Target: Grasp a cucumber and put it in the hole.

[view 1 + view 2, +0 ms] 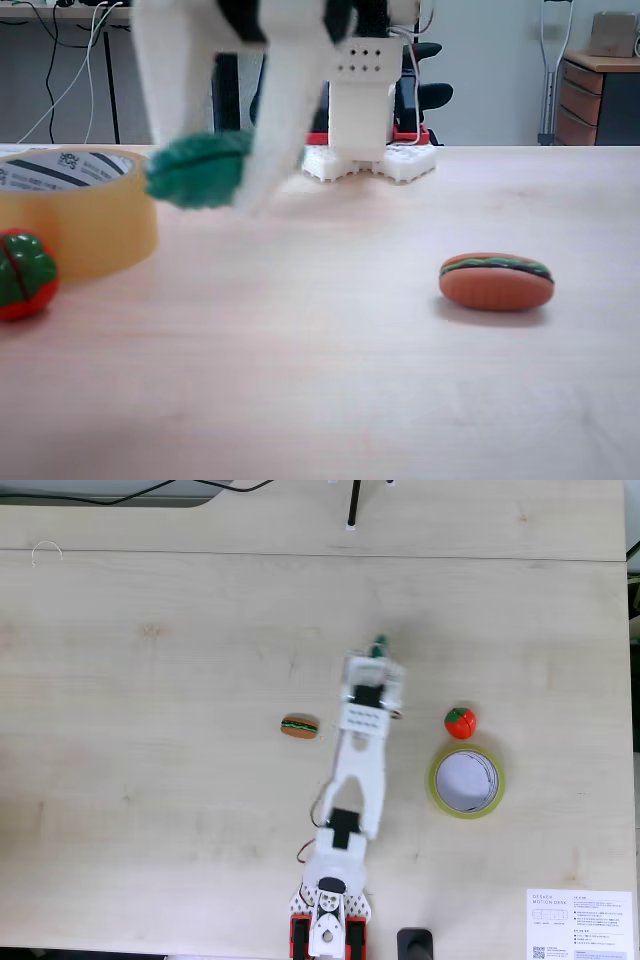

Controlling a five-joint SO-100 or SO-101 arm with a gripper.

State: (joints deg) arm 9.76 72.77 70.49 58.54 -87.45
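Cucumber (200, 170) clamped in the gripper (235, 185), lifted clear of the tabletop (330, 370) in the low fixed view, just right of the tape roll (75, 215). Grasp done, then; carry across and drop into the hole (466, 780) not yet made. Seen from above, gripper (376, 655) well apart from the roll, cucumber (379, 643) only a green tip there, probably hanging level. Counted: one cucumber, one tape roll with one hole, one round red-and-green toy (459, 722) beside the roll, one toy hotdog (299, 726).
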